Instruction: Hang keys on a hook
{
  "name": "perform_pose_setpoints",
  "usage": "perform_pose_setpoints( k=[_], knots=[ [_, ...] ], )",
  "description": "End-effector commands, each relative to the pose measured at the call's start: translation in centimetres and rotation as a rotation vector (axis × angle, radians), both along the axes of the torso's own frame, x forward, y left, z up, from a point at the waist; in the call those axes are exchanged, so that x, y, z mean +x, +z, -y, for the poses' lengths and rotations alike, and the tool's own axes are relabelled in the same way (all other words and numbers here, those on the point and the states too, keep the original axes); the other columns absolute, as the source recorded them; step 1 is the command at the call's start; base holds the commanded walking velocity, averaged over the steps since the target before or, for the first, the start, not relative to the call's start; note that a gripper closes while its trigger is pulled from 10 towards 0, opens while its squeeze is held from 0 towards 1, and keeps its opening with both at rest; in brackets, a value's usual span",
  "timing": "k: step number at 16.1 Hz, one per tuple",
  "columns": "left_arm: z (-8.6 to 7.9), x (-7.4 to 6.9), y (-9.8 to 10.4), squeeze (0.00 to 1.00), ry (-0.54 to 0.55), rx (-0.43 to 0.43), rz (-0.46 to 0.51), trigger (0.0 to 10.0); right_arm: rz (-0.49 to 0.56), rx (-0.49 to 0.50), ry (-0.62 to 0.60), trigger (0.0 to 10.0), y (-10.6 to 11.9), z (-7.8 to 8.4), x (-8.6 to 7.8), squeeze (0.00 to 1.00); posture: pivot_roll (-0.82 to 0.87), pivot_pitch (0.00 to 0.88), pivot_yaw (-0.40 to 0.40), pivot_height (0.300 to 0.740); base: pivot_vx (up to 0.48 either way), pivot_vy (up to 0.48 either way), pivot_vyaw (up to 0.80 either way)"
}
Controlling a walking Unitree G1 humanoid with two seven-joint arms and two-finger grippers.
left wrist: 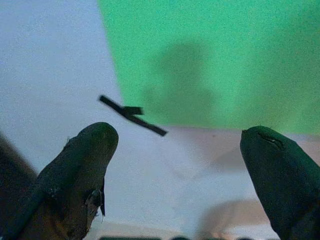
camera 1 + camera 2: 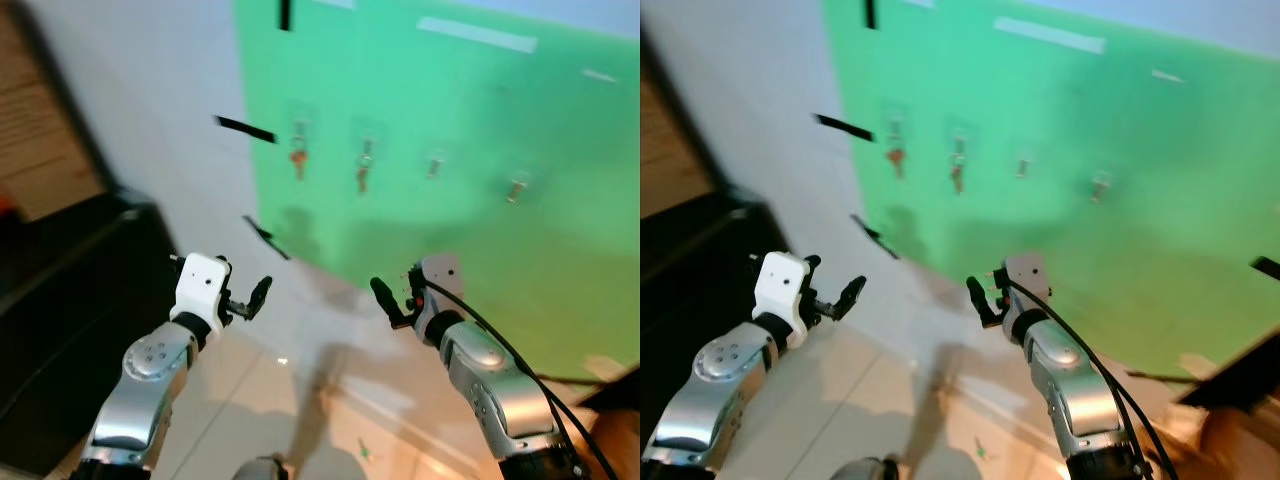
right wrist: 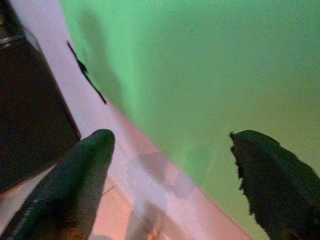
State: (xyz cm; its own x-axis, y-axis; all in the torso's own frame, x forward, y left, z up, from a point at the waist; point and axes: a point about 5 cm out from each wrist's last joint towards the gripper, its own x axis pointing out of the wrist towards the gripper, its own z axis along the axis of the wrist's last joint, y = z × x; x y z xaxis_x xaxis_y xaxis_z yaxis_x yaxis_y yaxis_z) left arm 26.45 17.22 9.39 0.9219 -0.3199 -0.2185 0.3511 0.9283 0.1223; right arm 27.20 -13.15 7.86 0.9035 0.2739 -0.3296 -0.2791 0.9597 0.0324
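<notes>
- Green panel: flat, matte sheet fixed to a pale wall, occupying the upper right of the frame.
- Hooks: four small clear hooks in a row across the panel's upper middle, blurred. First hook, second hook, third hook, fourth hook.
- Keys: a key with a reddish head hangs from the first hook; a second reddish key hangs from the second hook. What the other two hooks carry is too blurred to tell.
- Black tape strips: narrow, on the wall at the panel's left edge.
- Left gripper: lower left of frame, silver arm with white wrist block; fingers spread, holding nothing.
- Right gripper: lower centre-right; fingers spread, holding nothing.
- Dark cabinet: left edge of frame.
- Floor: glossy pale tiles at bottom.
</notes>
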Motion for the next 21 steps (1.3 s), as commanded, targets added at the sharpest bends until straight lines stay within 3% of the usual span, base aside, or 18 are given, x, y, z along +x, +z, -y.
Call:
perform_pose_setpoints(
  k=[1, 3, 12, 14, 21],
  knots=[
    [-0.1, 0.5, 0.5, 0.0, 0.009, 0.012, 0.023, 10.0, 0.03, -0.005, -0.023, 10.0, 0.5, 0.3, 0.5, 1.0, -0.06, 0.0, 0.025, 0.74, 0.0, 0.0, 0.8],
    [0.0, 1.0, 0.9, 0.0, -0.003, 0.028, 0.037, 10.0, 0.015, 0.012, -0.117, 10.0, 0.2, 0.8, 0.5, 1.0, -0.05, 0.0, 0.029, 0.74, 0.0, 0.0, 0.0],
    [0.4, 0.8, 0.8, 0.0, -0.003, 0.03, 0.036, 10.0, 0.018, 0.003, -0.137, 10.0, 0.1, 1.7, -0.1, 1.0, -0.05, 0.0, 0.016, 0.74, 0.0, 0.0, 0.0],
    [0.3, 0.8, 0.8, 0.0, 0.002, 0.042, 0.039, 10.0, 0.019, 0.004, -0.106, 10.0, 0.1, 1.7, -0.1, 1.0, -0.05, 0.0, 0.01, 0.74, 0.0, 0.0, 0.0],
    [0.0, 0.2, 0.8, 0.0, 0.028, 0.038, 0.063, 10.0, -0.024, 0.026, 0.082, 10.0, -0.3, 0.7, -0.7, 1.0, -0.02, 0.0, -0.026, 0.74, 0.0, 0.0, 0.8]
  ],
)
